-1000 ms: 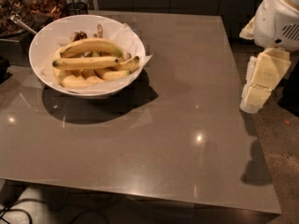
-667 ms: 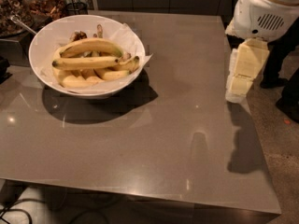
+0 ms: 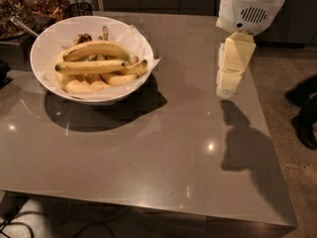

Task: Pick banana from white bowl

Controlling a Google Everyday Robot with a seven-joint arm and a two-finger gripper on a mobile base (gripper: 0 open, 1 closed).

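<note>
The white bowl (image 3: 45, 44) stands on the far left part of the grey table. In it the long, nearly straight yellow banana (image 3: 91, 66) lies across the middle, left to right, with dark ends. A more arched banana (image 3: 97, 48) lies just behind it, and stubby pale bananas (image 3: 85, 86) lie in front. A sheet of white paper lines the bowl. My gripper (image 3: 226, 90) hangs pointing down over the table's right side, well to the right of the bowl and apart from it. It holds nothing that I can see.
The grey table (image 3: 148, 157) has its right edge just beyond the gripper, with floor past it. Containers of dark snacks (image 3: 44, 4) and a spoon handle (image 3: 22, 26) sit at the far left. A dark shoe (image 3: 304, 128) is on the floor at right.
The arm has moved left from beyond the table's right edge to above the table, closer to the bowl. The bowl and bananas have not moved.
</note>
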